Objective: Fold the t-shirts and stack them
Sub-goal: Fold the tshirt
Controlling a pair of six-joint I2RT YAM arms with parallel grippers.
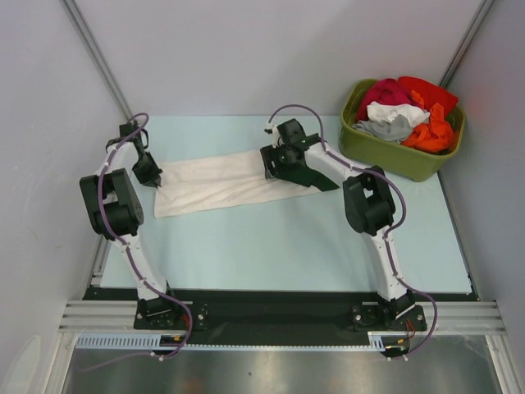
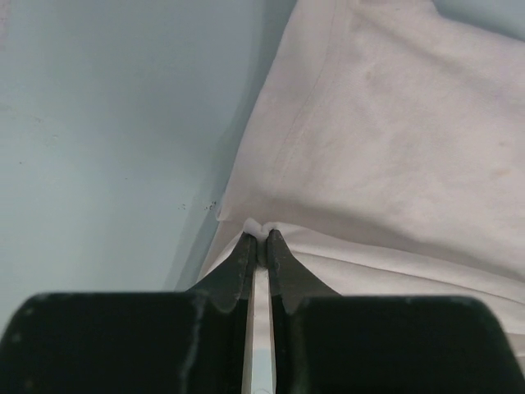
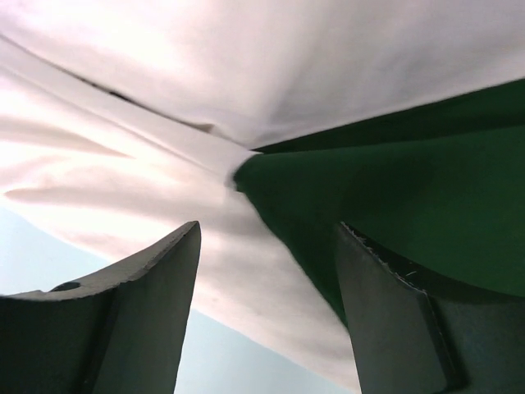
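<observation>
A cream-white t-shirt lies folded into a long strip across the light blue table, with a dark green part at its right end. My left gripper is at the strip's left end. In the left wrist view it is shut on a small pinch of the shirt's hem, the cream cloth spreading beyond it. My right gripper hovers over the right part of the strip. The right wrist view shows it open above the spot where cream cloth meets dark green cloth, nothing between its fingers.
An olive-green tub stands at the back right, heaped with red, white, grey and orange garments. Bare table stretches between the shirt and the arm bases. Grey walls enclose the back and both sides.
</observation>
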